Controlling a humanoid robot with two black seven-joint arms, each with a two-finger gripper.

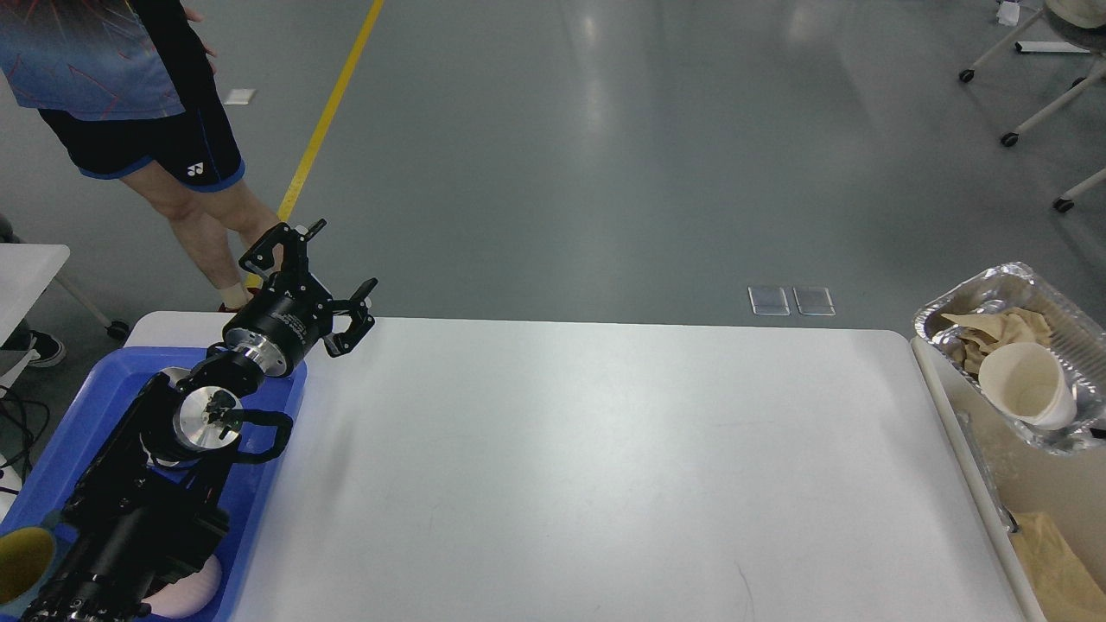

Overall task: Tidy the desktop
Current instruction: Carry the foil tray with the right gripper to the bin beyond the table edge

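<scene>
The white desktop (562, 466) fills the middle of the head view and its top is bare. My left gripper (346, 253) is open and empty, held above the desktop's far left corner, over the edge of the blue tub. A foil tray (1013, 285) with crumpled brown paper (994, 333) and a white paper cup (1028, 384) in it hangs tilted past the desktop's right edge, over the beige bin. My right gripper is out of view beyond the right edge of the frame.
A blue plastic tub (86, 415) stands on the left with a yellow thing (17, 561) and a pale round thing (186, 587) in it. A beige bin (1037, 492) holding brown paper stands at the right. A person (130, 86) stands at the far left.
</scene>
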